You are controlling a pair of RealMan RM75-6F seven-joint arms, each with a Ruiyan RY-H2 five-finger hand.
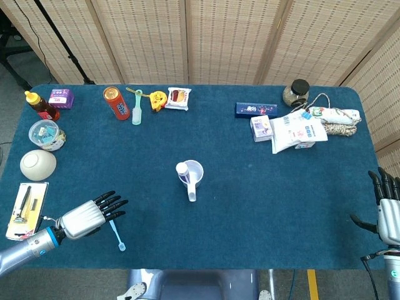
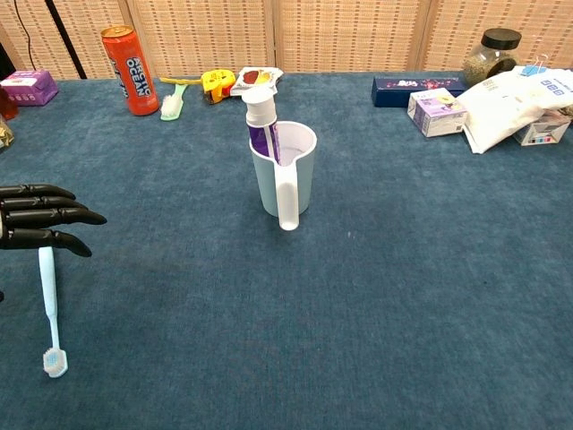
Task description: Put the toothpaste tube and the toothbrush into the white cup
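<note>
The white cup [image 1: 192, 172] [image 2: 285, 175] stands mid-table, handle toward me, with the toothpaste tube [image 1: 182, 170] [image 2: 260, 121] upright inside it. A light-blue toothbrush [image 1: 116, 232] [image 2: 48, 306] lies flat on the cloth at the near left, bristles toward me. My left hand [image 1: 92, 214] [image 2: 40, 216] hovers over the brush's handle end with fingers stretched out flat, holding nothing. My right hand [image 1: 387, 208] is at the far right table edge, fingers spread, holding nothing; the chest view does not show it.
Along the back: an orange can [image 1: 116, 102], a green brush [image 1: 137, 112], a yellow tape measure [image 1: 158, 99], a snack pack [image 1: 178, 98]. Boxes and bags [image 1: 289, 130] and a jar [image 1: 298, 91] sit back right. A bowl [image 1: 37, 164] and a tray [image 1: 26, 202] lie at the left.
</note>
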